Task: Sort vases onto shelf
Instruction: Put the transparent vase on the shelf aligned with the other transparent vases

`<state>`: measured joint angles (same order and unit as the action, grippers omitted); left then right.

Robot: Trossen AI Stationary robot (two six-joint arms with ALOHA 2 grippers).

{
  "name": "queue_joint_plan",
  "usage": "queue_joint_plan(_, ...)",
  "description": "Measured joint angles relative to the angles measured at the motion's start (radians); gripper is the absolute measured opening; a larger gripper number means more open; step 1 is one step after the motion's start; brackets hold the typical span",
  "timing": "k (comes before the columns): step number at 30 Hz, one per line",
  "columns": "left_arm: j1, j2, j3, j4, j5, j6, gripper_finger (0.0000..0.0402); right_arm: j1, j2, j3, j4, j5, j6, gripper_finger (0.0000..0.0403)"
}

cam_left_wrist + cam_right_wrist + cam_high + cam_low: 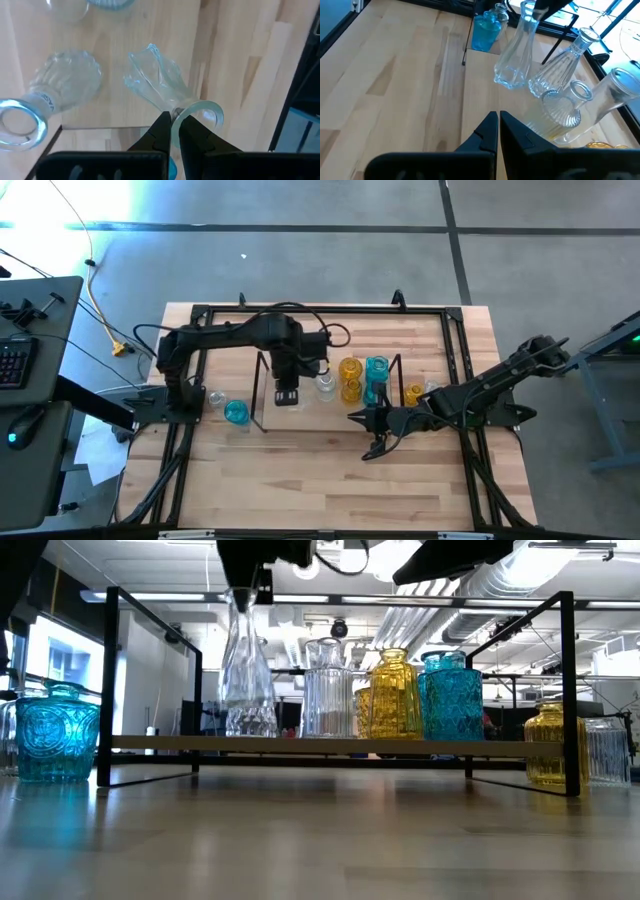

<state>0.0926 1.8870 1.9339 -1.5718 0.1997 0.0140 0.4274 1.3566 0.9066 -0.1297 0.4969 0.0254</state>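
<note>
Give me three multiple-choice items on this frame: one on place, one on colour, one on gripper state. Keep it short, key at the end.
1. Where is the tall clear vase that the left gripper holds?
A. lying on the floor
B. over the shelf, near its left end in the low view
C. beside the keyboard

2. What colour is the vase standing on the table outside the shelf's left end in the high view?
A. turquoise-blue
B. red
C. black

3. How does the right gripper stand?
A. shut on a yellow vase
B. wide open
C. shut, holding nothing

Key: 1 B, the low view shows the vase hanging by its rim over the shelf board; 2 A, both the high and low views show it turquoise; 3 C, the right wrist view shows its fingers together over bare wood.
</note>
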Motion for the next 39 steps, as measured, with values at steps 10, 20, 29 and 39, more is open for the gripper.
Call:
queue_joint_plan(10,0.01,0.002,-0.085,0.009,0.0,-0.003,0.001,0.001,0.007,0.0,0.008,0.0,-0.004,0.0)
queue_joint_plan(20,0.014,0.002,-0.125,0.042,-0.004,0.016,0.001,0.001,0.007,0.0,0.007,0.0,0.0,0.0)
queue_joint_plan(29,0.014,0.002,-0.125,0.047,-0.004,0.023,0.0053,0.001,0.007,0.0,0.008,0.0,0.0,0.0)
queue_joint_plan(39,0.013,0.001,-0.073,0.006,-0.085,0.033,0.009,0.001,0.006,0.0,0.01,0.0,0.0,0.0)
